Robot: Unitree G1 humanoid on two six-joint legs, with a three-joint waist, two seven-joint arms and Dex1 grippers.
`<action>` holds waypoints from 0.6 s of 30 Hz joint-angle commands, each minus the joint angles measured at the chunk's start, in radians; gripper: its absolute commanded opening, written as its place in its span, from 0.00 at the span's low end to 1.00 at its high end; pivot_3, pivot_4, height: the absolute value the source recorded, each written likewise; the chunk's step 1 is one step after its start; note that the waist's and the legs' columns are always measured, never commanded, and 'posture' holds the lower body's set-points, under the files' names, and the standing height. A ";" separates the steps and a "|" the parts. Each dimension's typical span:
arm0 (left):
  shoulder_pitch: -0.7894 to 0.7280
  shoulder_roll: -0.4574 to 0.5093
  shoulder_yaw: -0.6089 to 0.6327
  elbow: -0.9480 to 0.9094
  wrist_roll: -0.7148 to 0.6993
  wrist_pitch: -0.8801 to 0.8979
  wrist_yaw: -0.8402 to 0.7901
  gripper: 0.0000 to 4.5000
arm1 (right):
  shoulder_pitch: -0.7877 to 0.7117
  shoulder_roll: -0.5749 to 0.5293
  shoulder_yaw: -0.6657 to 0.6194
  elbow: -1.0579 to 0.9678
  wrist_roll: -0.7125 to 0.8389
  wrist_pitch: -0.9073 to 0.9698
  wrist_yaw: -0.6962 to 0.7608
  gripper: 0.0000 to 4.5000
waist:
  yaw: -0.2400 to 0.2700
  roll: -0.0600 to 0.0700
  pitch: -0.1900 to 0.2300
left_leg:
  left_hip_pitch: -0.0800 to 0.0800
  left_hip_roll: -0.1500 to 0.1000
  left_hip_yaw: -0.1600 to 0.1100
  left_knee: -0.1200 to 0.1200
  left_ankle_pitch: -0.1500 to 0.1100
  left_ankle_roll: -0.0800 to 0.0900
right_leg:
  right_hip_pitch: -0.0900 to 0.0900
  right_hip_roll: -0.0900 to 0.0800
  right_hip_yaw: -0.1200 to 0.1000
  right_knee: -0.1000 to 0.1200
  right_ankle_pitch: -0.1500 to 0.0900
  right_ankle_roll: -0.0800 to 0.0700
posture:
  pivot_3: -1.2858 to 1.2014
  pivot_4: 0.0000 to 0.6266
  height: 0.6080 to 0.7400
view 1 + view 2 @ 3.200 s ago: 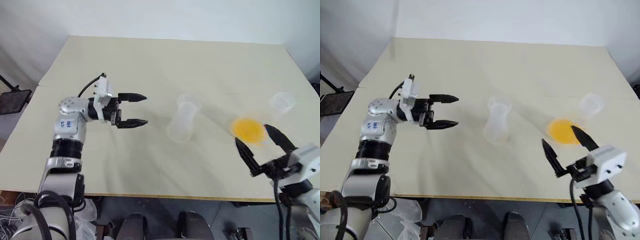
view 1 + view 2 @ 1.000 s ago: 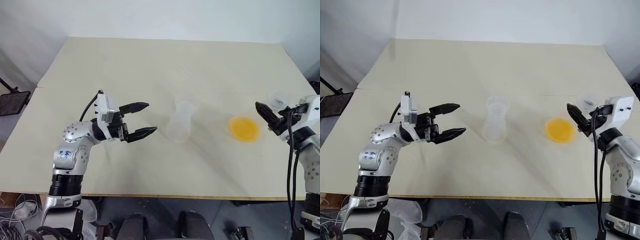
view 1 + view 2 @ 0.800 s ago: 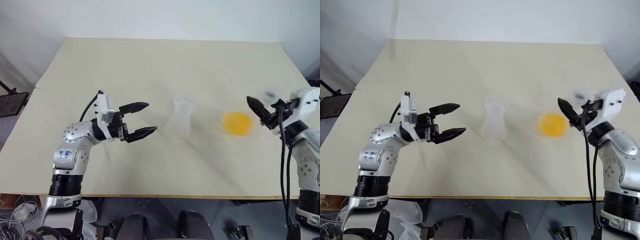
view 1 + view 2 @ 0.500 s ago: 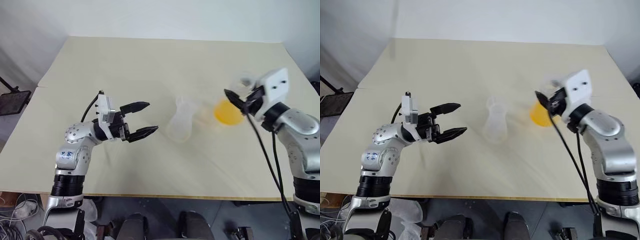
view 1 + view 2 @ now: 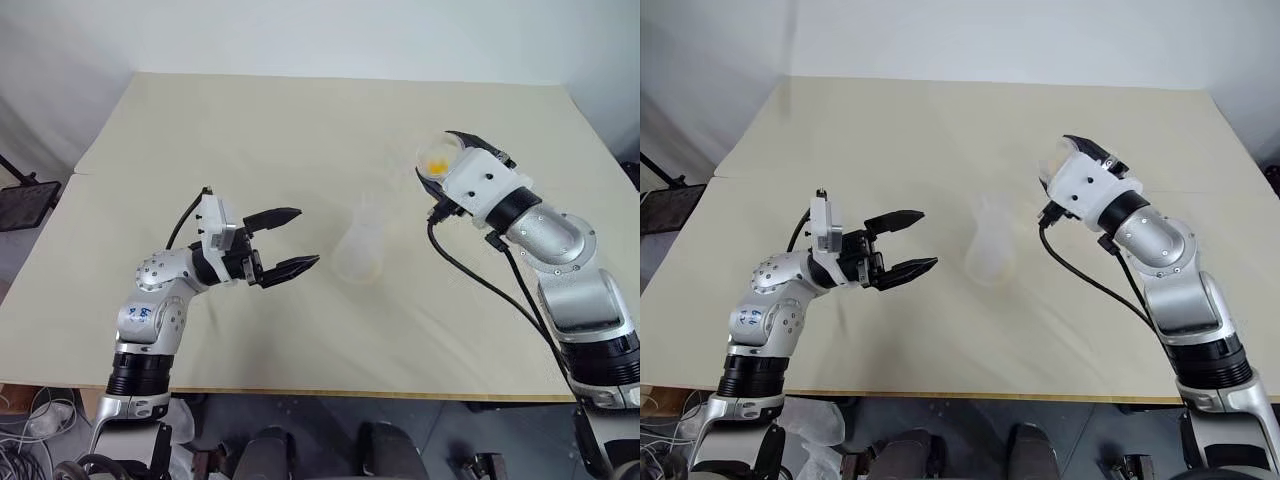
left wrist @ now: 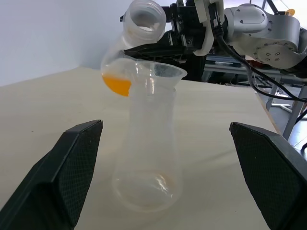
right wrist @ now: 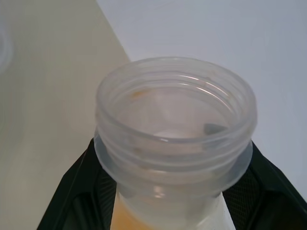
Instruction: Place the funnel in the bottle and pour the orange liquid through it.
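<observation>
Overhead, right gripper (image 5: 447,160) jaws clench round clear flask (image 6: 129,45); left gripper (image 5: 290,240) jaws released.

Bottle (image 6: 148,158): clear, wide base narrowing upward, standing upright on my table between my two arms.
Funnel (image 6: 160,72): clear, wide round rim, seated in the bottle's mouth.
Orange liquid (image 6: 118,84): a small bright pool inside the clear flask (image 6: 132,43) that I hold lifted and tilted in my right gripper (image 5: 447,160), near the funnel's rim; the flask's wide threaded mouth is uncapped.
</observation>
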 commanded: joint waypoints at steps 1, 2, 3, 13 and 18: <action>0.001 -0.008 -0.002 -0.004 0.005 -0.026 0.016 1.00 | -0.043 0.000 0.002 -0.005 -0.079 -0.097 -0.036 0.55 | -0.002 0.000 0.000 | 0.000 0.000 0.000 0.000 0.000 0.000 | 0.000 0.000 0.000 0.000 0.000 0.000 | 0.52 0.24 1.00; 0.001 -0.008 -0.001 -0.004 0.005 -0.027 0.019 1.00 | -0.045 0.000 0.007 -0.002 -0.102 -0.114 -0.043 0.55 | -0.002 0.000 0.000 | 0.000 0.000 0.000 0.000 0.000 0.000 | 0.000 0.000 0.000 0.000 0.000 0.000 | 0.52 0.24 1.00; 0.001 -0.009 -0.001 -0.004 0.005 -0.028 0.023 1.00 | -0.048 0.000 0.014 0.001 -0.123 -0.131 -0.047 0.55 | -0.002 0.000 0.000 | 0.000 0.000 0.000 0.000 0.000 0.000 | 0.000 0.000 0.000 0.000 0.000 0.000 | 0.52 0.24 1.00; 0.001 -0.011 -0.013 -0.005 0.001 -0.031 0.039 1.00 | -0.072 0.004 0.057 0.031 -0.295 -0.268 -0.078 0.55 | -0.004 0.000 0.000 | 0.000 0.000 -0.001 0.000 0.000 0.000 | 0.000 0.000 0.000 0.000 0.000 0.000 | 0.52 0.24 1.00; 0.004 -0.008 -0.001 -0.007 0.000 -0.032 0.065 1.00 | -0.075 0.011 0.045 0.045 -0.322 -0.301 -0.083 0.55 | -0.009 0.000 0.000 | 0.000 0.000 -0.002 0.000 0.000 0.000 | 0.000 0.000 0.000 0.000 0.000 0.000 | 0.52 0.24 1.00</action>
